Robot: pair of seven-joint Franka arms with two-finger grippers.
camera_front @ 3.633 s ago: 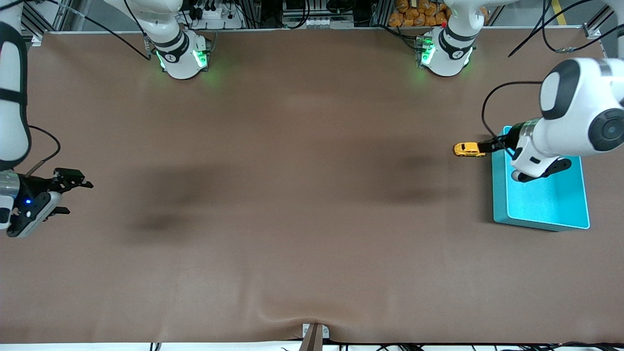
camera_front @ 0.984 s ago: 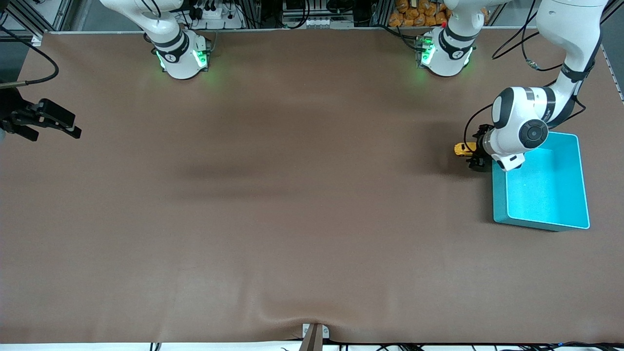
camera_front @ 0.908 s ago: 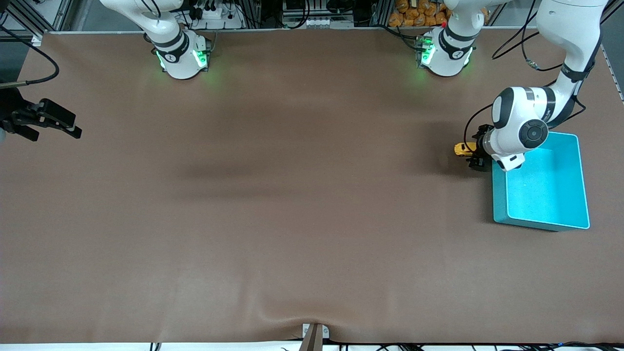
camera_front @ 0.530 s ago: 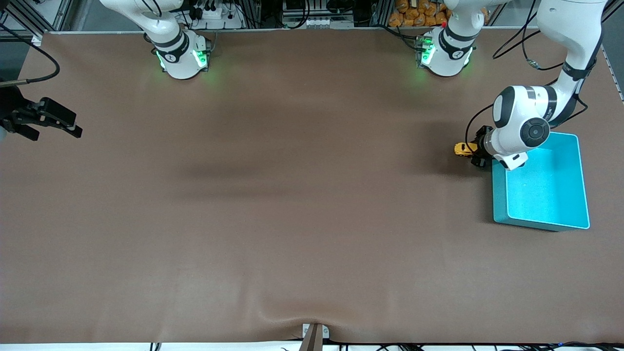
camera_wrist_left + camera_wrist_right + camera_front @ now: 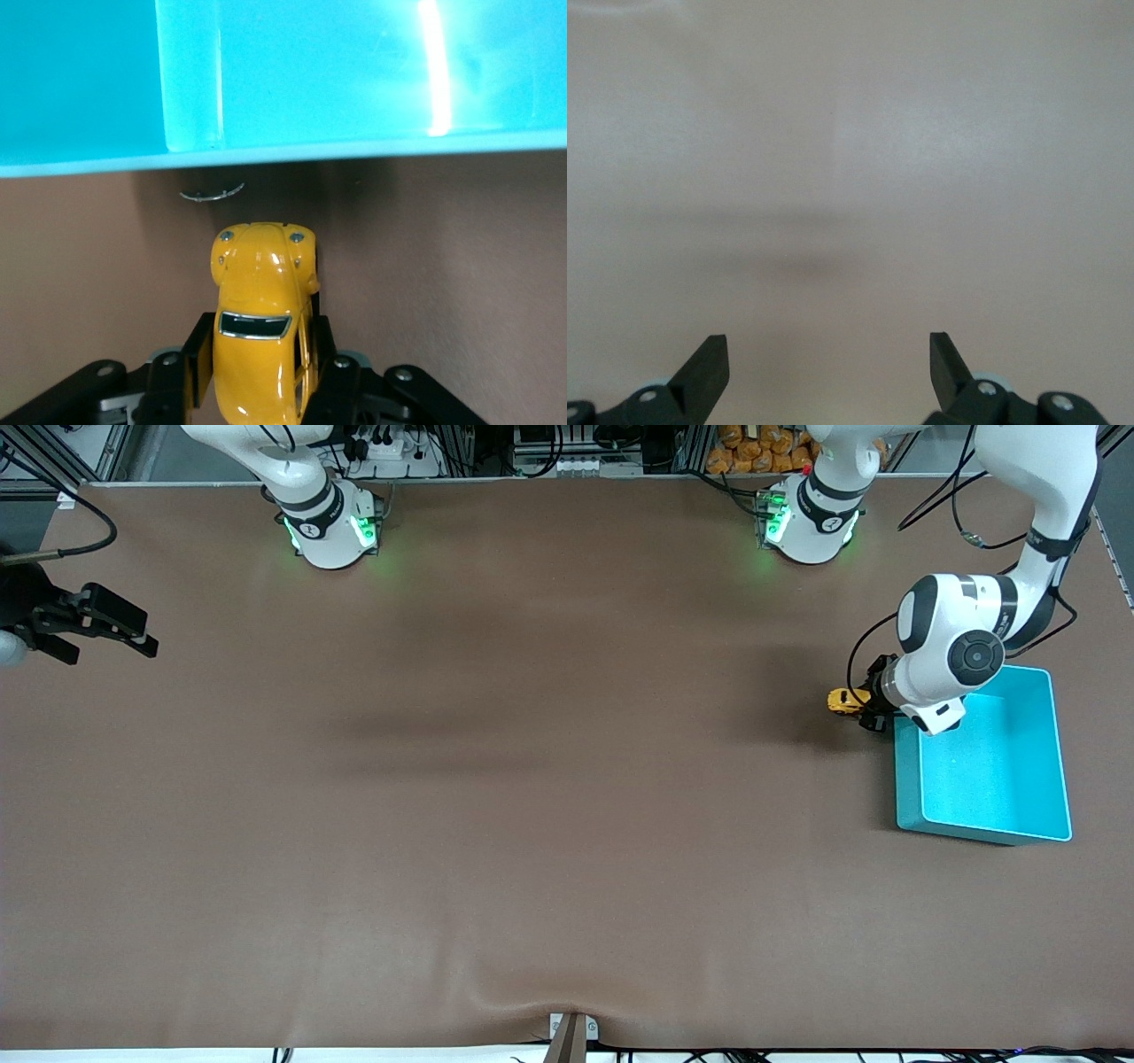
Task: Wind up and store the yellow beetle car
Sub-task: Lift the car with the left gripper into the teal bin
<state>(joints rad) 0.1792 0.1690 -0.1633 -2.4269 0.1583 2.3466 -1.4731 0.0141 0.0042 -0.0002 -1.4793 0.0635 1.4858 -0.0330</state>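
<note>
The yellow beetle car (image 5: 842, 700) (image 5: 262, 301) is a tiny glossy toy beside the teal bin (image 5: 905, 784), close to the bin's corner that lies farther from the front camera. My left gripper (image 5: 864, 708) (image 5: 261, 345) is shut on the car, its black fingers (image 5: 198, 354) pressed against both flanks. The car's nose points at the bin's outer wall (image 5: 354, 158). I cannot tell whether its wheels touch the table. My right gripper (image 5: 106, 642) (image 5: 826, 350) waits open and holds nothing, over the table edge at the right arm's end.
The bin's inside (image 5: 992, 762) holds nothing. A small curved silver piece (image 5: 211, 195) lies on the brown mat between the car's nose and the bin wall. The left arm's white wrist (image 5: 952, 655) hangs over the bin's corner.
My left gripper's fingers have shut on the car's flanks within the last second. The left arm has moved down toward the table. The right gripper has risen a good way.
</note>
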